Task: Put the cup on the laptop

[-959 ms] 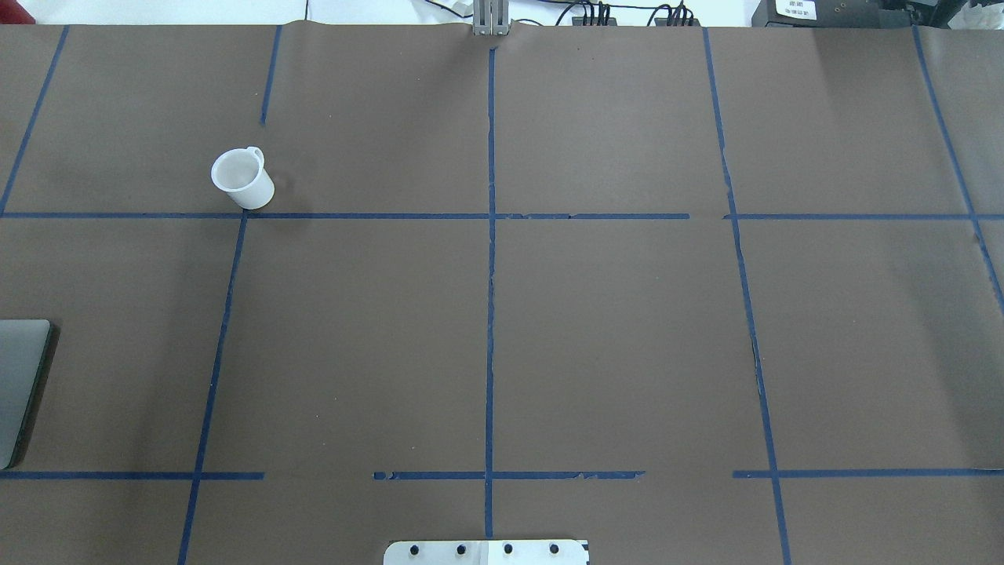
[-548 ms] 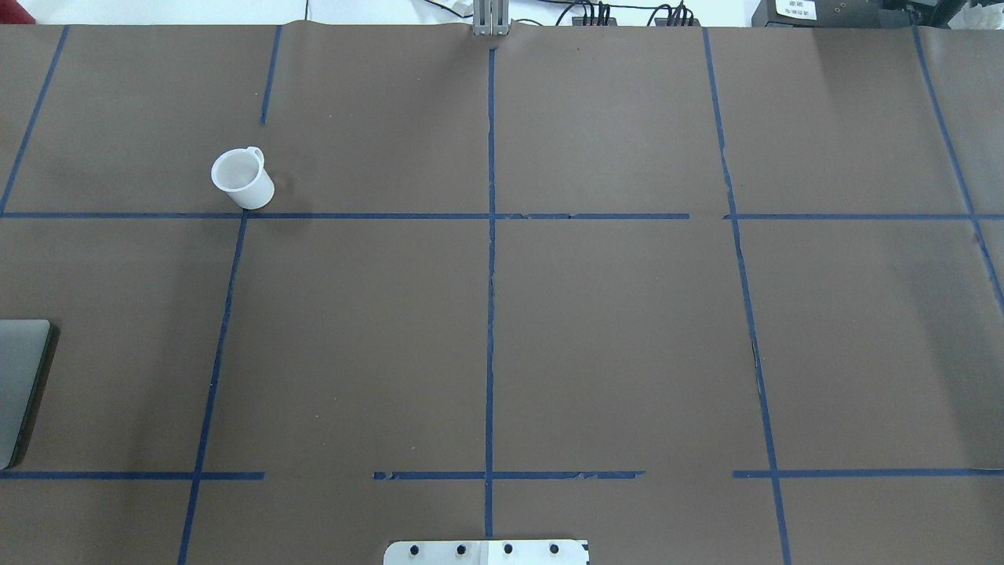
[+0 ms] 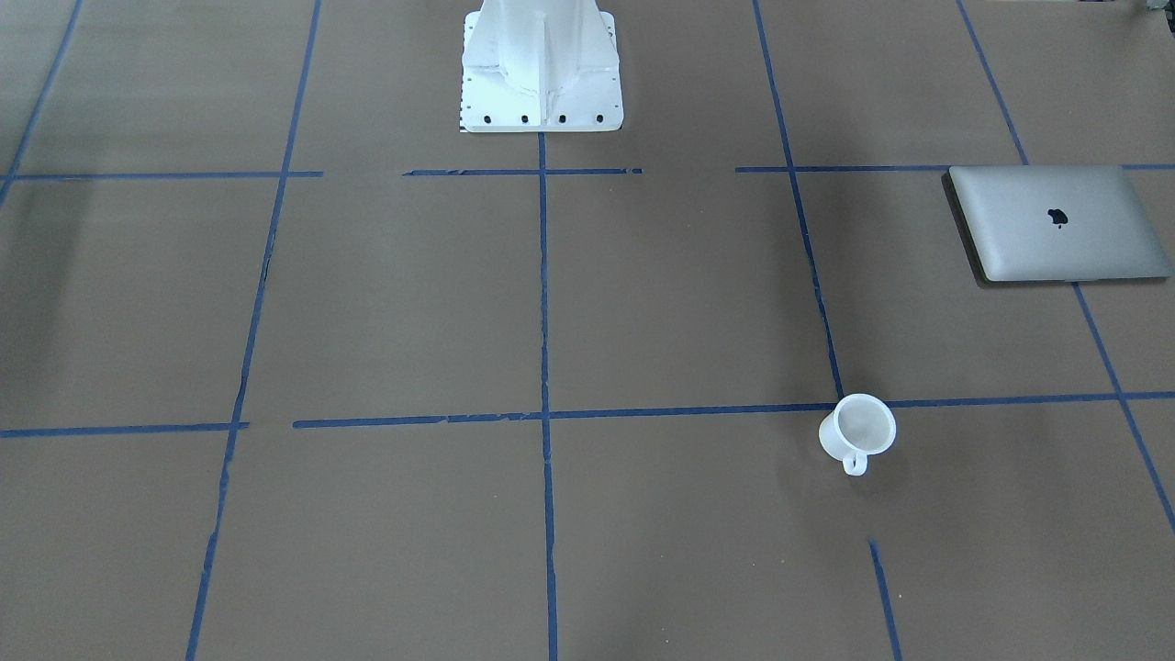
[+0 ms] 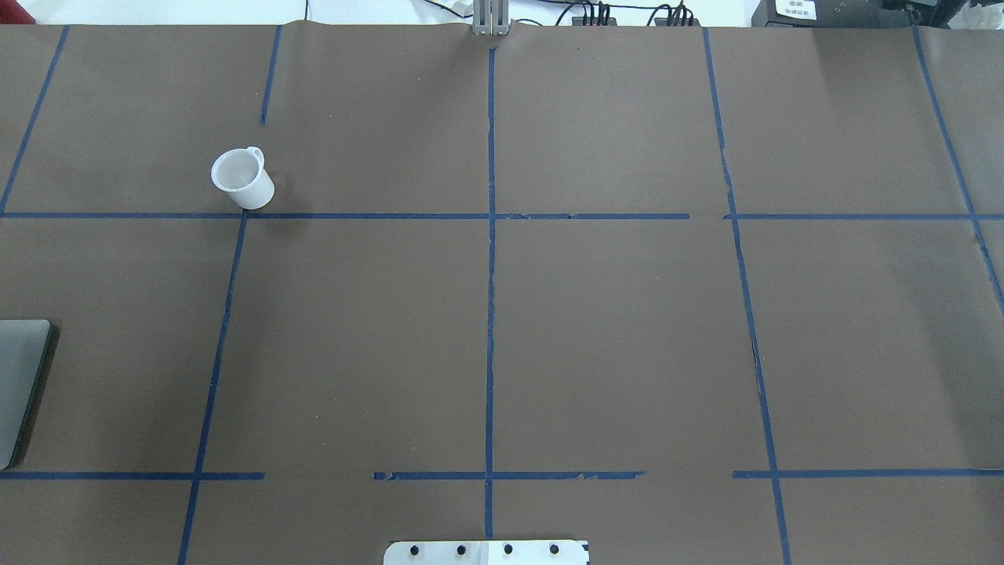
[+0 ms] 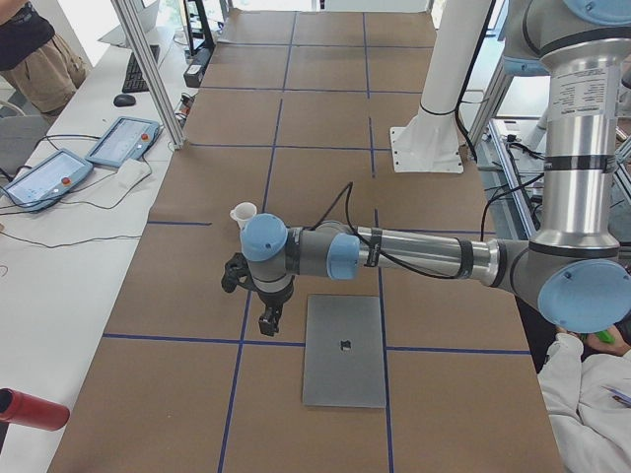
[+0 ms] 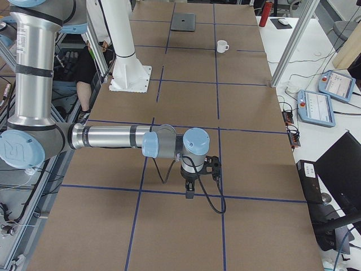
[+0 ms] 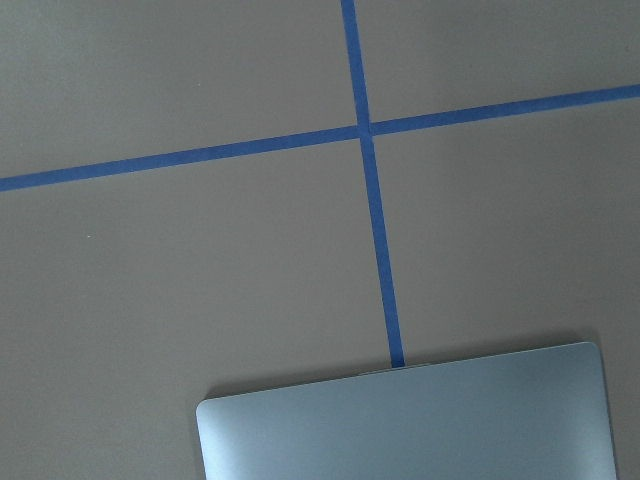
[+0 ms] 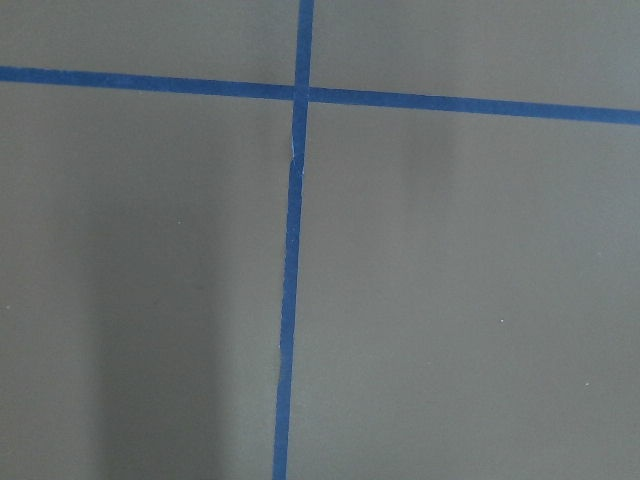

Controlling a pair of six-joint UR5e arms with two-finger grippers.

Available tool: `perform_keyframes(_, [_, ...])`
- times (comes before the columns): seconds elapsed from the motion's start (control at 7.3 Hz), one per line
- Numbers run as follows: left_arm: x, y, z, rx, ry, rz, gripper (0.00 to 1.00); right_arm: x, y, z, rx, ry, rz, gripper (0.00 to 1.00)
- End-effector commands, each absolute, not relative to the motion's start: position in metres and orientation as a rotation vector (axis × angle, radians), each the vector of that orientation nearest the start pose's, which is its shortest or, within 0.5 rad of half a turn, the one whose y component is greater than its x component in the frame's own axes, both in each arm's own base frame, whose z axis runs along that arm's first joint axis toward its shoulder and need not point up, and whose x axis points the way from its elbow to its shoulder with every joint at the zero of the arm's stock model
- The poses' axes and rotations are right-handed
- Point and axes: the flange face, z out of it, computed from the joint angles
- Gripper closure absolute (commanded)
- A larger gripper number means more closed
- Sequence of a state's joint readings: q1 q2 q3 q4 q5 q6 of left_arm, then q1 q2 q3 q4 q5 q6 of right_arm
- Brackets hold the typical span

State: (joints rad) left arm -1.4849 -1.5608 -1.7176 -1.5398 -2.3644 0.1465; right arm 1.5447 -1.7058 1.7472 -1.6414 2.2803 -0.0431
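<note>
The white cup [image 4: 243, 179] stands upright on the brown table, handle away from the robot; it also shows in the front view [image 3: 858, 430] and the side views [image 5: 244, 212] [image 6: 222, 46]. The closed silver laptop [image 3: 1056, 223] lies flat to the robot's left, cut by the overhead view's edge [image 4: 20, 384], and fills the bottom of the left wrist view [image 7: 410, 420]. My left gripper [image 5: 266, 320] hangs above the table beside the laptop [image 5: 344, 350], short of the cup. My right gripper [image 6: 190, 192] hangs far from both. I cannot tell whether either is open or shut.
Blue tape lines grid the table [image 4: 627, 329]. The white robot base [image 3: 540, 64] stands at the near edge. Teach pendants [image 5: 123, 140] [image 6: 316, 107] lie on the side bench beyond an aluminium post [image 5: 148, 69]. A person [image 5: 592, 394] stands beside the robot.
</note>
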Motion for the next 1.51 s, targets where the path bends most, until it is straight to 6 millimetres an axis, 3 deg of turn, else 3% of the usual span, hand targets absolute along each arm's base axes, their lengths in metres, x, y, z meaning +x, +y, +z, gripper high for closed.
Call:
perform_keyframes(0.0, [0.042,-0.549,0.523,0.162,0.801,0.308,0.0,0.057,-0.434,0.646,-0.022,-0.71,-0.056,0.0])
perform_keyframes(0.14, [0.095,-0.576,0.487,0.156,0.814,0.335,0.0,0.057,-0.434,0.646,-0.022,-0.71,-0.056,0.0])
perform_keyframes(0.27, [0.126,-0.605,0.451,0.157,0.832,0.312,0.0,0.057,-0.434,0.646,-0.022,-0.709,-0.056,0.0])
perform_keyframes(0.41, [0.175,-0.637,0.405,0.123,0.855,0.243,0.0,0.057,-0.434,0.646,-0.022,-0.71,-0.056,0.0])
perform_keyframes(0.55, [0.227,-0.645,0.389,0.072,0.867,0.242,0.01,0.057,-0.434,0.646,-0.022,-0.709,-0.056,0.0])
perform_keyframes(0.68, [0.243,-0.663,0.374,0.073,0.885,0.186,0.01,0.057,-0.434,0.646,-0.022,-0.709,-0.056,0.0])
perform_keyframes(0.82, [0.258,-0.679,0.383,0.105,0.886,0.102,0.02,0.057,-0.434,0.646,-0.022,-0.71,-0.056,0.0])
perform_keyframes(0.96, [0.285,-0.69,0.402,0.136,0.867,0.054,0.02,0.057,-0.434,0.646,-0.022,-0.71,-0.056,0.0])
perform_keyframes(1.1, [0.311,-0.698,0.408,0.119,0.875,0.029,0.02,0.057,-0.434,0.646,-0.022,-0.71,-0.056,0.0])
perform_keyframes(1.37, [0.354,-0.699,0.412,0.083,0.847,0.042,0.02,0.057,-0.434,0.646,-0.021,-0.711,-0.057,0.0])
